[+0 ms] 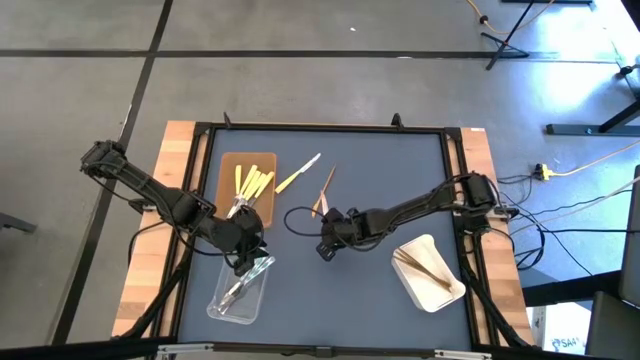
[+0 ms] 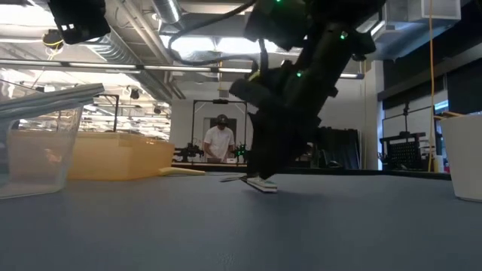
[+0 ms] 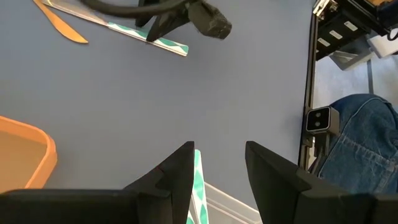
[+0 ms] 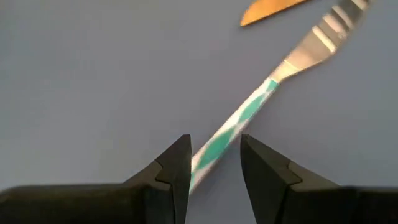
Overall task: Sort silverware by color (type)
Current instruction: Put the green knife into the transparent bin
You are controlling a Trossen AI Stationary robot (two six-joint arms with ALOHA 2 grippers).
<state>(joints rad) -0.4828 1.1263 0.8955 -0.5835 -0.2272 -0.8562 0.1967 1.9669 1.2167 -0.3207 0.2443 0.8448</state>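
The silverware is mostly sorted: yellow pieces lie in the brown tray, wooden ones in the white tray, clear ones in the clear tray, with one yellow utensil and a wooden one loose mid-table. The right gripper is down at the table's middle, fingers apart either side of a clear fork with a green-patterned handle. The left gripper hangs over the clear tray's edge, jaws apart, a green-patterned piece beside one finger.
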